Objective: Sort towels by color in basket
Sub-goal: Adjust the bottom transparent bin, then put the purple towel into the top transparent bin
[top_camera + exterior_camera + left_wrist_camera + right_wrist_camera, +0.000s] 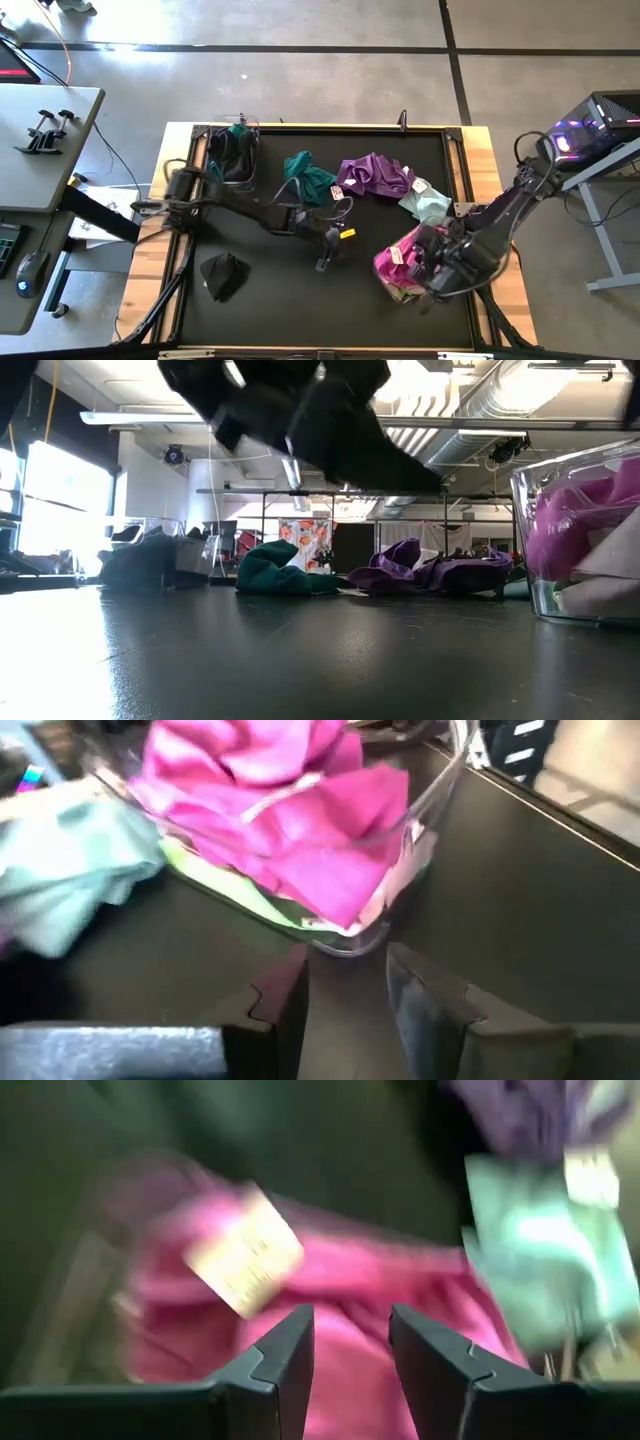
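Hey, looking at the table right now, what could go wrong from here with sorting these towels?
1. The right gripper hangs empty over the magenta towel, which is heaped above the clear basket's rim; a nudge might spill it.
2. The mint towel lies against the purple towel; a grab there may lift both.
3. The left gripper faces that basket, so the arms might crowd each other.

Black table [300, 300], teal towel [308, 177], purple towel [375, 175], mint towel [428, 203], black towel [224, 275], 2 baskets [232, 150]
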Tool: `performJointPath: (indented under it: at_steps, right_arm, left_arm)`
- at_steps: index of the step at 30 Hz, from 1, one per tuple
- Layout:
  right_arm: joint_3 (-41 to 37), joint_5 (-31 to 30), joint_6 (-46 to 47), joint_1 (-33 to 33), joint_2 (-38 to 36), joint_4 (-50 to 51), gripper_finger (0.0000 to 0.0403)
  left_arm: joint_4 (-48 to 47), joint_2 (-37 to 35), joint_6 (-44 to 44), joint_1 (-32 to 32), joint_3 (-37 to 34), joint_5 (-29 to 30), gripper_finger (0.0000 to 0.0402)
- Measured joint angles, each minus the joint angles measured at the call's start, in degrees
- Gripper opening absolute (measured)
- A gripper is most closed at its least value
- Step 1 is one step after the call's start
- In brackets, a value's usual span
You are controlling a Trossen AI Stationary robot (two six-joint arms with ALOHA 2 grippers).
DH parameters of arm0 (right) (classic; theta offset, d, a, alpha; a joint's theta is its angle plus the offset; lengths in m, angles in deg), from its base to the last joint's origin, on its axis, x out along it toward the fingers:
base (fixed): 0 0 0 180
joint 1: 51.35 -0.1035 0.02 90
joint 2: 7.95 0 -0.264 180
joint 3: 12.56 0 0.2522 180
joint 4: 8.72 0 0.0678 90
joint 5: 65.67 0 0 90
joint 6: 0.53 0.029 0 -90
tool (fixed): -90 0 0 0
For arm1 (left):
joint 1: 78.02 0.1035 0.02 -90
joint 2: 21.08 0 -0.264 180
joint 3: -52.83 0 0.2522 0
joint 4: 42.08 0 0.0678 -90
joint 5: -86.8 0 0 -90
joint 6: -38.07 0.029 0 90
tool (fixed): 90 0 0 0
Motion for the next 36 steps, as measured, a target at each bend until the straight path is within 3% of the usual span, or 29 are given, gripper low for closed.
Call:
performJointPath:
  at_steps: [7, 12, 21, 28, 34, 36]
  right_arm:
    - [3.88, -21.43, -12.33, -4.2, 0.0, -10.43, 0.0129]
    - [3.09, -29.33, -22.09, -4.7, 0.04, -22.5, 0.0129]
    - [1.83, -27.79, -35.52, -4.72, 0.07, -38.92, 0.0129]
    - [1.83, -24.4, -37.96, -6.38, 0.07, -42.5, 0.0129]
    - [1.83, -24.88, -43.82, -7.86, 0.07, -43.92, 0.0129]
    - [1.83, -24.76, -45.01, -7.98, 0.07, -44.97, 0.0129]
  left_arm:
    - [-0.78, 13.53, -3.49, 3.84, 12.29, -9.58, 0.0064]
    - [-2.24, 21.11, -4.33, 2.5, 23.21, -12.4, 0.0015]
    - [-3.29, 30.19, -2.23, -3.26, 39.99, -14.01, 0.0001]
    - [-4.07, 38.47, -7.25, -6.43, 53.83, -13.42, 0.0]
    - [-3.84, 45.24, -10.0, -8.05, 67.69, -5.51, 0.0]
    - [-2.68, 46.38, -11.29, -7.9, 69.36, -3.38, 0.0]
